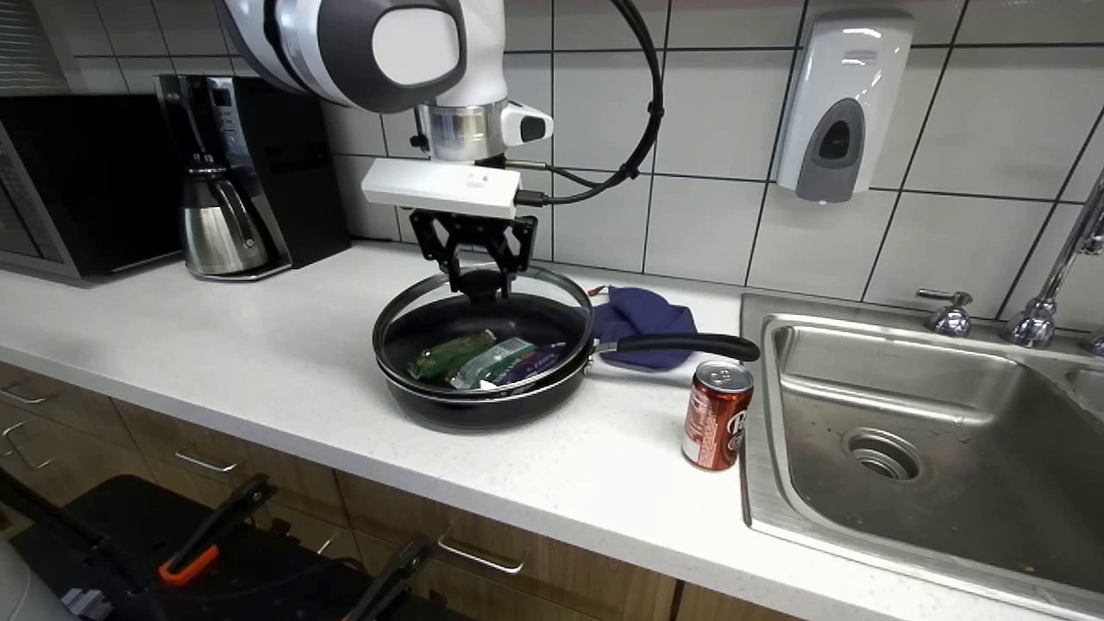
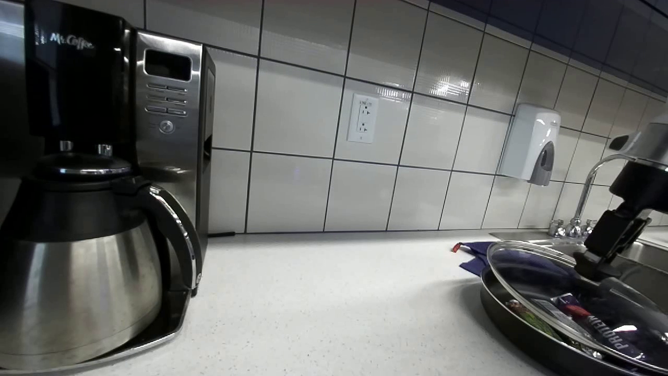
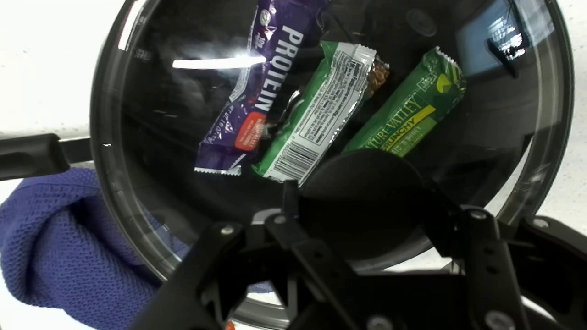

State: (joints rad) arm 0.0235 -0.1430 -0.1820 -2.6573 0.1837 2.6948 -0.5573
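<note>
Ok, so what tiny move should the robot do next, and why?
I'd guess it should gently ease down the raised edge of the glass lid. The gripper seems closed on the lid's knob, but the lid sits tilted, its edge nearer the tiled wall above the rim of the pan with the snack bars inside.

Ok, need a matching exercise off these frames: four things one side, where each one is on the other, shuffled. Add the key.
Things
1. lid knob
2. red can
3. protein bar
4. blue cloth

Places
A. under the glass lid
B. between the fingers of the gripper
C. crumpled beside the pan
D. upright on the counter, next to the sink

Pairs: 1-B, 2-D, 3-A, 4-C
</note>
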